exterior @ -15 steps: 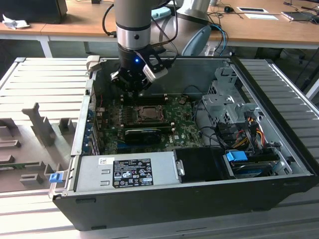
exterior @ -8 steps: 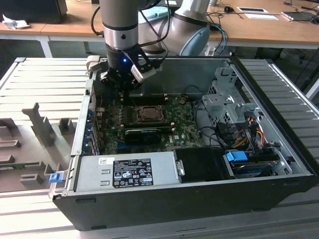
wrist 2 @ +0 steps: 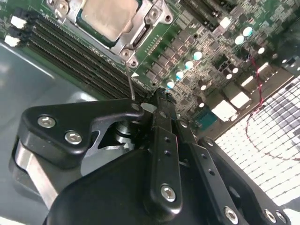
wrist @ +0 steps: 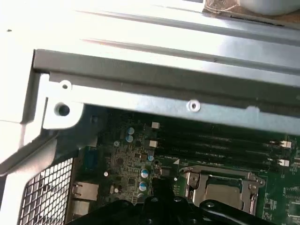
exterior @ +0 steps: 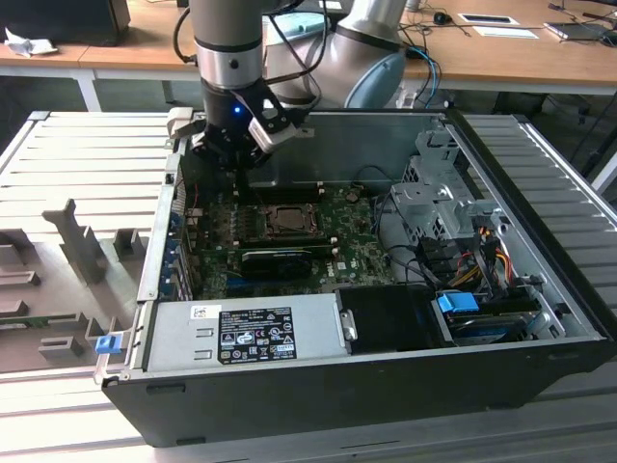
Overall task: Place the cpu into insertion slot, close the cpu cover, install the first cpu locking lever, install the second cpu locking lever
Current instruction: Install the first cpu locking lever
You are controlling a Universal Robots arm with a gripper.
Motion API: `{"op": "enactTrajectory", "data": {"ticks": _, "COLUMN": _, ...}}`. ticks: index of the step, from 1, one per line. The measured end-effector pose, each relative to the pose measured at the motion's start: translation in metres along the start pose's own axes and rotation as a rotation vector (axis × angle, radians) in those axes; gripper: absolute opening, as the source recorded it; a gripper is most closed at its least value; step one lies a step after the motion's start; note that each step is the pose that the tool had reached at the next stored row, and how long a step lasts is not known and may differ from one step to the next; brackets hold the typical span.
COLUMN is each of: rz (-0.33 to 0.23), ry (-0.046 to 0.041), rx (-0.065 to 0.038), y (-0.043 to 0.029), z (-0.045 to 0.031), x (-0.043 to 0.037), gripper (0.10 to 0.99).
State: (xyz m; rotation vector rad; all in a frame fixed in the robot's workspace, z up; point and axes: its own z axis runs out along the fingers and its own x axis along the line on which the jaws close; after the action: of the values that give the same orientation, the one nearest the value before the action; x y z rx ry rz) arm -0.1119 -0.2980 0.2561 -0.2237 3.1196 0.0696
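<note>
Silver cpu cover (wrist 2: 143, 30) frames the cpu (wrist 2: 110, 16), both partly cut off.

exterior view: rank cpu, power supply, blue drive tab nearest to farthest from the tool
1. cpu, mid-board, just below the tool.
2. power supply, along the case's front wall.
3. blue drive tab, far at the exterior view's right.

On my screen the arm (exterior: 229, 43) is a round silver-grey tube with a black band near the wrist, and behind it I see a thicker grey joint with a pale blue cap (exterior: 374, 85). Black cables (exterior: 178, 37) run beside it. A small blue light (exterior: 236, 109) shines on the black wrist, next to a pale grey camera box (exterior: 274, 129). In the second wrist view the gripper (wrist 2: 159, 99) is matt black, with rounded link plates and silver screws (wrist 2: 47, 122).
</note>
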Motion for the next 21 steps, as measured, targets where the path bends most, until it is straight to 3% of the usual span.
{"op": "enactTrajectory", "data": {"ticks": 1, "rz": 0.004, "ry": -0.0004, "rx": 0.0, "y": 0.0041, "z": 0.0002, "x": -0.0006, "gripper": 0.106}}
{"op": "enactTrajectory", "data": {"ticks": 4, "rz": 0.013, "ry": -0.0009, "rx": 0.0, "y": 0.0034, "z": 0.0006, "x": -0.0141, "gripper": 0.106}}
{"op": "enactTrajectory", "data": {"ticks": 6, "rz": 0.014, "ry": -0.0007, "rx": 0.0, "y": 0.001, "z": 0.0017, "x": -0.0301, "gripper": 0.106}}
{"op": "enactTrajectory", "data": {"ticks": 9, "rz": 0.014, "ry": 0.0004, "rx": 0.0, "y": -0.0038, "z": 0.0045, "x": -0.0639, "gripper": 0.106}}
{"op": "enactTrajectory", "data": {"ticks": 13, "rz": 0.028, "ry": -0.0047, "rx": -0.031, "y": -0.0043, "z": 0.0084, "x": -0.0663, "gripper": 0.106}}
{"op": "enactTrajectory", "data": {"ticks": 16, "rz": 0.069, "ry": -0.0067, "rx": -0.032, "y": -0.005, "z": 0.0212, "x": -0.0683, "gripper": 0.106}}
{"op": "enactTrajectory", "data": {"ticks": 21, "rz": 0.072, "ry": -0.0067, "rx": -0.032, "y": -0.0032, "z": 0.0264, "x": -0.0697, "gripper": 0.106}}
